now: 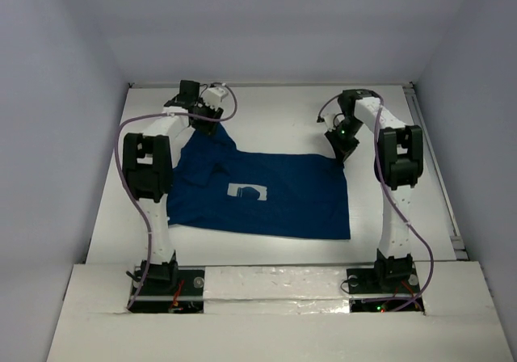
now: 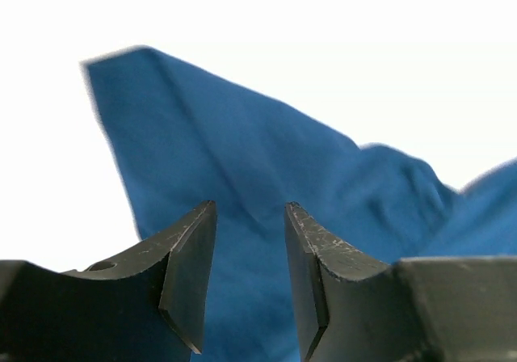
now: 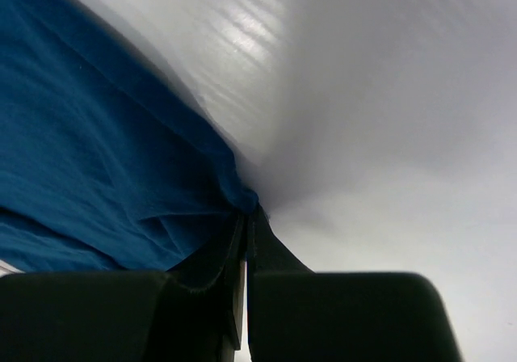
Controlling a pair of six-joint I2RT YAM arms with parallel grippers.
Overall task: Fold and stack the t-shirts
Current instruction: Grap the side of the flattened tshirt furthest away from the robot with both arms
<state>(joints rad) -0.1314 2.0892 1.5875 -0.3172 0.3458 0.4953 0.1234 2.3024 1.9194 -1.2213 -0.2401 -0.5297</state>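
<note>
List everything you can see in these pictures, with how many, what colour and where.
t-shirt: one, dark blue, spread flat on the middle of the table
print: one, white, on the t-shirt's chest
table: one, white, under the t-shirt
walls: pale grey, around the table on three sides
cables: two, purplish, one looped along each arm
left arm: one, white and black, reaching along the table's left side
right arm: one, white and black, reaching along the right side
left gripper: one, black, open, at the t-shirt's far left corner
right gripper: one, black, shut on the t-shirt's far right corner
</note>
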